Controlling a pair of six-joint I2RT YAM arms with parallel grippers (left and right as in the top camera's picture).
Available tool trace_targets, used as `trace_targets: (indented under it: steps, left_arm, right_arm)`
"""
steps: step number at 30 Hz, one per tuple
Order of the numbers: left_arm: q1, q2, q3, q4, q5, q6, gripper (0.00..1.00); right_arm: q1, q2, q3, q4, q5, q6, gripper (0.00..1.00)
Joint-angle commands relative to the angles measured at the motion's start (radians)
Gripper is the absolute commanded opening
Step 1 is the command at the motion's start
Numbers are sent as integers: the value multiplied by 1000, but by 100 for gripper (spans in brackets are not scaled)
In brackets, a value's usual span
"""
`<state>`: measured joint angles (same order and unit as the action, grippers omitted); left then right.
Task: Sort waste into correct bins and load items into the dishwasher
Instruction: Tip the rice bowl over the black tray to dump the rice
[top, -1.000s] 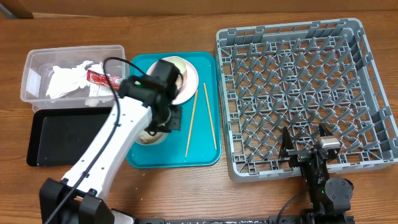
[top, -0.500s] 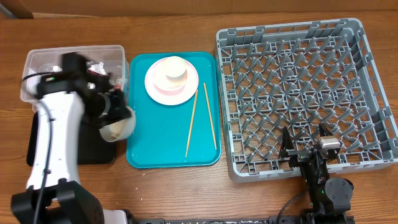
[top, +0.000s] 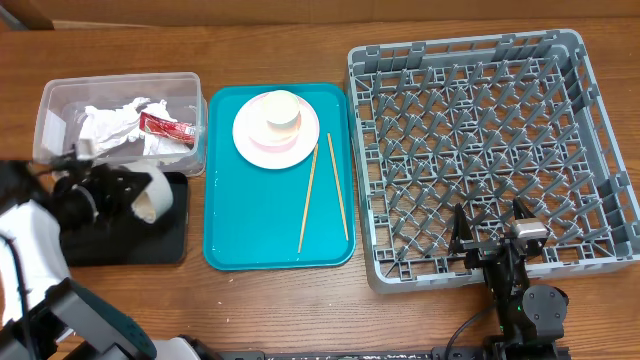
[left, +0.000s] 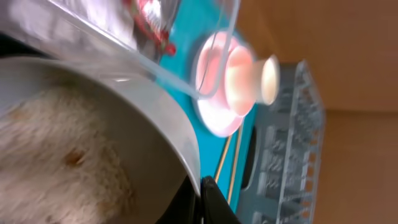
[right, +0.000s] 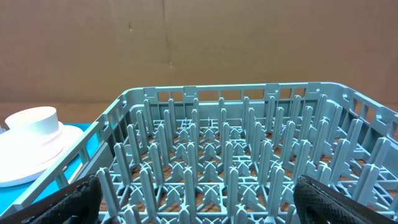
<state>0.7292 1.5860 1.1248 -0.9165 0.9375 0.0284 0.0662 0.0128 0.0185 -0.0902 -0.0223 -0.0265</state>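
Observation:
My left gripper (top: 133, 193) is shut on the rim of the white bowl (top: 153, 192), which hangs tilted on its side over the black tray (top: 120, 242). In the left wrist view the bowl (left: 143, 118) holds rice (left: 56, 168), and its rim is pinched in the gripper (left: 202, 198). Behind stands the clear tub (top: 60, 100) with napkins (top: 105, 128) and a red packet (top: 165, 126). On the teal tray (top: 250, 230) lie the pink plate (top: 250, 140), a bowl and cup stack (top: 282, 112) and two chopsticks (top: 309, 195). My right gripper (top: 490, 235) is open at the dish rack's (top: 470, 130) front edge.
The rack (right: 236, 155) fills the right wrist view between the spread fingers (right: 323, 199), with the plate and stack (right: 34, 146) to its left. The left arm reaches in from the table's left edge. Bare wood lies in front of the trays.
My left arm has swung the white bowl off the teal tray and leftward over the black tray, tipping it on its side. The right arm has not moved.

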Motion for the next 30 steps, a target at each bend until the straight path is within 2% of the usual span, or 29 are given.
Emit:
trace_targets:
  steps: [1, 5, 13, 20, 24, 28, 30]
  left_arm:
    - [119, -11, -79, 74, 306, 80, 4]
    - [231, -10, -153, 150, 417, 88, 4]
    - [349, -9, -289, 345, 644, 87, 4]
    - [364, -8, -289, 374, 643, 14, 4]
    - [364, -8, -289, 377, 643, -80, 4]
    - [364, -8, -289, 422, 643, -95, 4]
    - [364, -8, -289, 421, 643, -165, 4]
  right_arm:
    - [0, -10, -10, 7, -6, -4, 100]
    - [0, -10, -10, 7, -6, -4, 100]
    - [0, -10, -10, 7, -6, -4, 100]
    - [0, -10, -10, 7, -6, -4, 99]
    - [0, -10, -10, 7, -6, -4, 100]
    - [0, -10, -10, 7, -6, -4, 100]
    - [0, -10, -10, 7, -6, -4, 100]
